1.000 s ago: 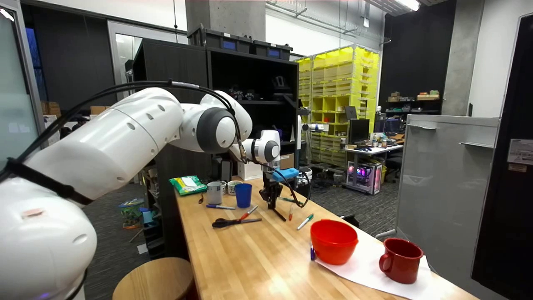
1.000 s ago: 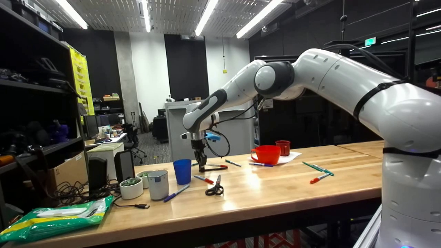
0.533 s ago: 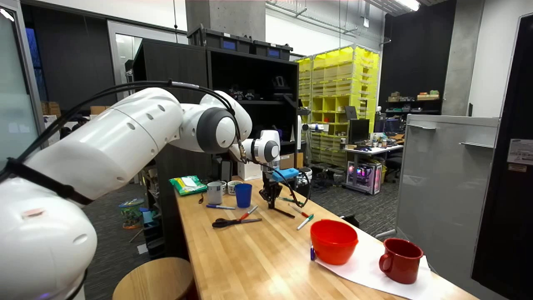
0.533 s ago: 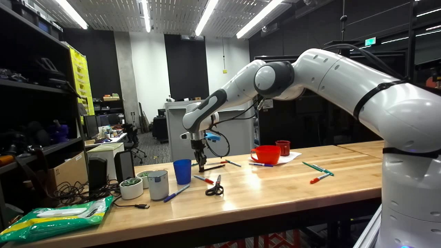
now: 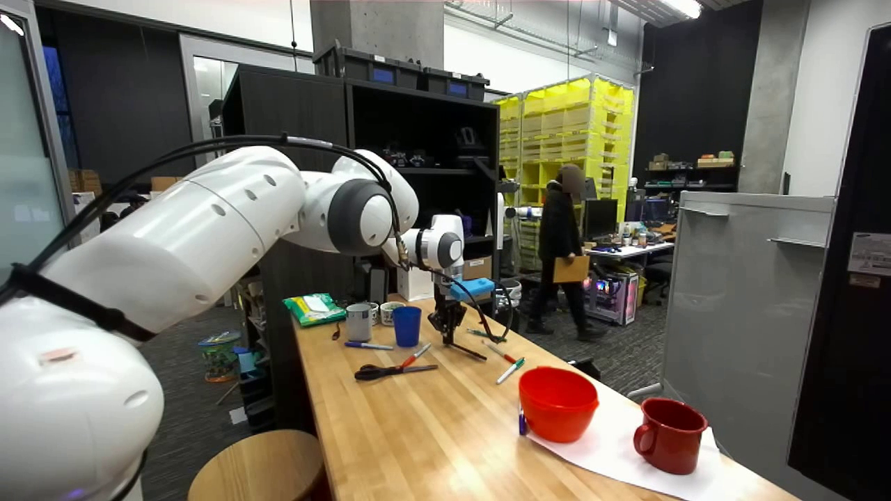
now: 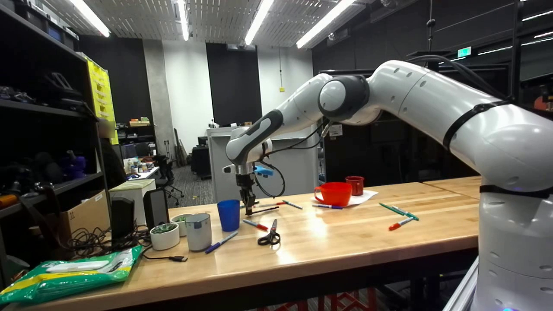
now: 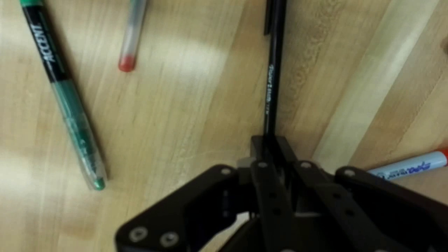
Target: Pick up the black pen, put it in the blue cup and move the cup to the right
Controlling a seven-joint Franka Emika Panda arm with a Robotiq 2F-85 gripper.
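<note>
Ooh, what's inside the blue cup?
Only a strip of inner wall shows inside the blue cup, and nothing pokes out. Its bottom is hidden by its sides, so something short could lie there unseen. The black pen is outside, in the gripper.

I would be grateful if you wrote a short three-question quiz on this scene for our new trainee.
1. Short answer: What do the jaws hold?
2. True or false: The blue cup lies on its side.
3. Multiple choice: What does the dark red mug stand on? A, a wooden stool; B, white paper; C, a green packet.

Key: 1, the black pen; 2, false, it stands upright; 3, B.
</note>
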